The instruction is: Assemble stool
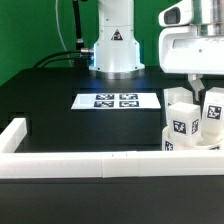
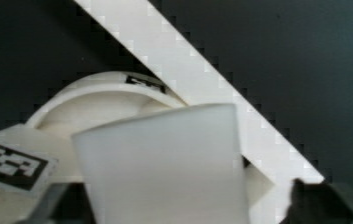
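Tool (image 1: 192, 85) stands still over the stool parts at the exterior view's right; its fingers do not grip yet. Leg (image 1: 181, 122) stands upright beside the border rail (image 1: 80, 165) on the tabletop (image 1: 60, 110), presenting a graspable top.

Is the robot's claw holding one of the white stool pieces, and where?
Not yet. The gripper is down among the stool legs, but no grip shows.

No words, brands or numbers can be read. Only black-and-white square tags show: four on the marker board (image 1: 117, 101), several on the stool parts, one triangular sign on the robot base (image 1: 116, 41).
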`<state>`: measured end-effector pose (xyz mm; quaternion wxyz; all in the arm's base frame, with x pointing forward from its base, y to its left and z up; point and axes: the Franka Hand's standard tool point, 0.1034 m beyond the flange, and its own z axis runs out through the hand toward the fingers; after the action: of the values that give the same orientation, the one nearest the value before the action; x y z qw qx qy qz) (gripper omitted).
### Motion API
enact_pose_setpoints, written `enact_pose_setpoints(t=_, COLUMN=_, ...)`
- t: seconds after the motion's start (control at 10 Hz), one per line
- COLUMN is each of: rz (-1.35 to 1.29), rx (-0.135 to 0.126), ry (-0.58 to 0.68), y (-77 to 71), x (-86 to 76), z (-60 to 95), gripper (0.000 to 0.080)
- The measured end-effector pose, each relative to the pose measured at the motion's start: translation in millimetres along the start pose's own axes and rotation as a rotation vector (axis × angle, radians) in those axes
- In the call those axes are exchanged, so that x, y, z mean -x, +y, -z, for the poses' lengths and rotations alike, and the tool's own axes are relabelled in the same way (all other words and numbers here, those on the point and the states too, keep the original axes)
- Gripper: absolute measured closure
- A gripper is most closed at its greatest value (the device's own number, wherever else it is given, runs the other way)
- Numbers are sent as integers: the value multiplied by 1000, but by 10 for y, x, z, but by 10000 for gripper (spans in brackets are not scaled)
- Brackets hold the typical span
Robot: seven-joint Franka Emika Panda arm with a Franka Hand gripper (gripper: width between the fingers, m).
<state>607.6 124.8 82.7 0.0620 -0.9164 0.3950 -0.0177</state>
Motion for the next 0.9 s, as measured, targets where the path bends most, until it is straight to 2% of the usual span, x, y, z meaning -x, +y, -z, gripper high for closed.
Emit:
enact_pose_setpoints(t=0.1, rz=-32, rx=-1, ry=0, y=-1, x=-1, z=2, gripper=454)
enact_pose_setpoints(t=0.4, rz=-217, rx=-1, ry=1, y=0, x=-5, z=3, gripper=459)
enact_pose_setpoints(t=0.5, rz=-401, rx=-1, ry=1, y=-3, x=3, z=-2, gripper=459)
enact_pose_setpoints(t=0.6, rz=-587, rx=-26, ry=8, y=-16, x=-8, z=-8, gripper=459)
enact_pose_setpoints(t=0.8, rz=-899, rx=-108, ry=1, y=-34, x=-67, z=-4, gripper=459)
enact_pose_setpoints(t=0.9, rz=-929, rx=-109, ry=-1, y=-36, x=-74, z=-2, gripper=459)
